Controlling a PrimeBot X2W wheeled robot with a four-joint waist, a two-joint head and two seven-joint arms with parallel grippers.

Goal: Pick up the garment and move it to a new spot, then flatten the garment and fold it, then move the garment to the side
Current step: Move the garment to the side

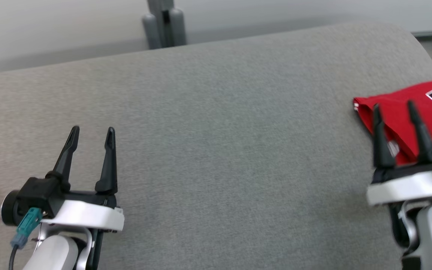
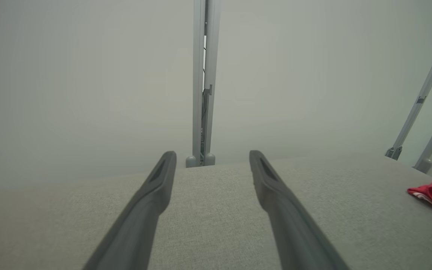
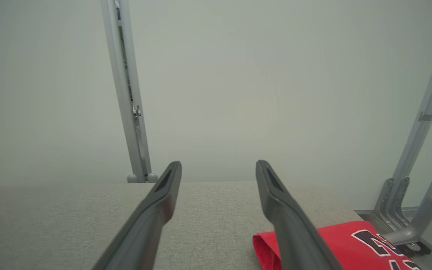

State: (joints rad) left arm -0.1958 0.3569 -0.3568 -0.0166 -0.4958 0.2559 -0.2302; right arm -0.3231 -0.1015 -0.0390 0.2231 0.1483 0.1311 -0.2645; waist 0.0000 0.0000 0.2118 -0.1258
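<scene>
Left pincer [image 1: 93, 128] and right pincer [image 1: 393, 104] are standing open and empty, the right hovering over the folded red garment [image 1: 401, 120] at the worktop's [image 1: 216, 131] right edge; set-aside is seemingly finishing, calling for clean withdrawal.

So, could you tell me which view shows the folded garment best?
Head view: the garment shows most of its folded shape. Right wrist view hides part behind a finger; left wrist catches an edge.
</scene>
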